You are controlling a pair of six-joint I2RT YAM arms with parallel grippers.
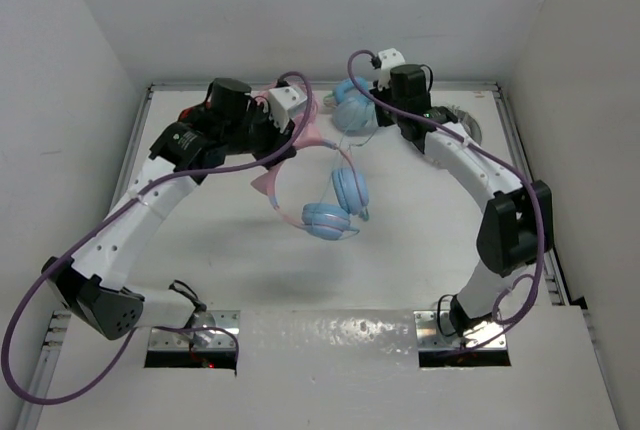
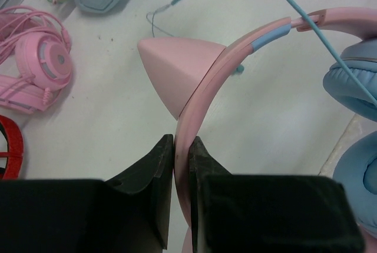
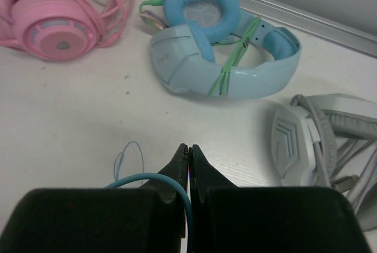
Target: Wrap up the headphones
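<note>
Headphones (image 1: 335,200) hang between both of my claws at this moment. My left claw (image 2: 181,144) is clamped on the thin pink headband (image 2: 235,53), one finger on each face of it, and the band curves up and away to the right of that claw. One pink cat ear (image 2: 177,70) stands off the band just ahead of my fingertips, pointing left. Farther along the band, at the right of the claw, sit the padded light blue ear cups (image 2: 353,88); whether they rest on the tabletop (image 1: 400,270) I cannot tell. The thin light blue cable (image 3: 150,176) crosses over the headband near the cups and runs to my right claw (image 3: 188,150), whose fingers are pressed together on it: the cable arcs in from the left and vanishes between them. A finer loop of it lies on the tabletop just left of that claw. Ahead of my right claw lies an all-blue pair (image 3: 224,53) bound with a green cord, ahead and to the left an all-pink pair (image 3: 59,23) with its cord bunched around it, and close on the right a pale grey pair (image 3: 318,141). Left of my left claw, a red curved piece (image 2: 9,147) shows at the edge.
</note>
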